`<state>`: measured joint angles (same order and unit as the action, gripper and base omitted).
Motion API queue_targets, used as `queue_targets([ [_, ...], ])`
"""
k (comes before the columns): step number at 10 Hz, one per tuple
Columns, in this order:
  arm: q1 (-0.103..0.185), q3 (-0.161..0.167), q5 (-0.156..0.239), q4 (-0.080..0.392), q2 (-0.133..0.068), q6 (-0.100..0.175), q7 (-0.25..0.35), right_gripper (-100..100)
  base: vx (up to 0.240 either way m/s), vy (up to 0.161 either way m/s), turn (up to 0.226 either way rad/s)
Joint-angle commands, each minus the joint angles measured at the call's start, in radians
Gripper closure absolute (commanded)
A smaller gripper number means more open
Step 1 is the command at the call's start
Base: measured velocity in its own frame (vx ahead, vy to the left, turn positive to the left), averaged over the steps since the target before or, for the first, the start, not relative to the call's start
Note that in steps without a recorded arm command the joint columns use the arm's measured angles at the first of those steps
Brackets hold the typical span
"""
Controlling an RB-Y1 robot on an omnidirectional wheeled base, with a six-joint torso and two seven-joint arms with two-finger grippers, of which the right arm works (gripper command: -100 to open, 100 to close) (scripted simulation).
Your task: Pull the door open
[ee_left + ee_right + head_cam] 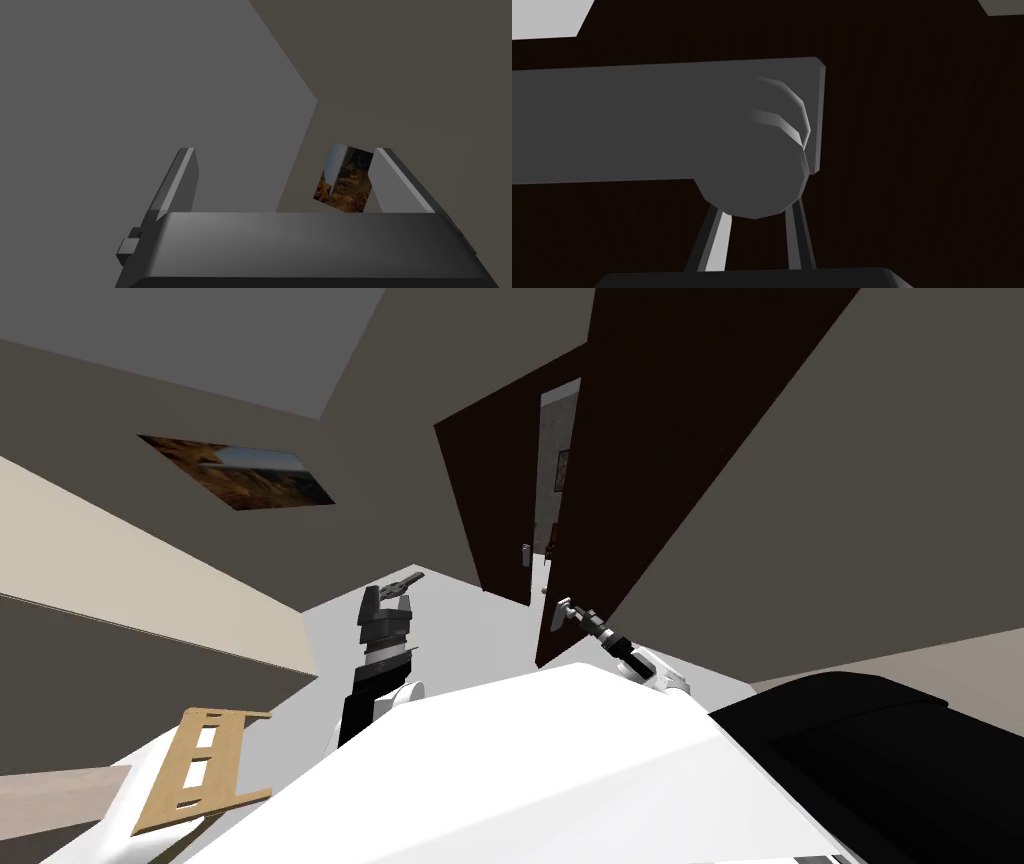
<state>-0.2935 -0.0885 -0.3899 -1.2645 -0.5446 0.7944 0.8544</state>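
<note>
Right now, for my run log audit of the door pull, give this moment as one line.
phase: handle grasped | right gripper: shut on door handle | door: ajar | left gripper: open, raised clear

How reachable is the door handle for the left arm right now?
Probably not. The left claw hangs open off to the side, aimed at a wall, apart from the dark door. The right claw is clamped on the door handle, leaving little room.

Dark brown door (680, 438) with a grey handle (662, 120)
</note>
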Motion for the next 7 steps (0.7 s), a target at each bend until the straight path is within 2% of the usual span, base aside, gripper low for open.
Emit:
queue_targets([
  [1,-0.01,0.014,-0.008,0.001,0.002,0.028,0.007,100,-0.15,-0.075,0.058],
  [2,-0.006,0.0,-0.002,-0.004,-0.005,0.006,0.006,100,-0.056,-0.044,-0.01],
  [7,-0.004,0.009,-0.011,0.031,-0.023,0.068,0.02,100,-0.165,-0.107,0.136],
])
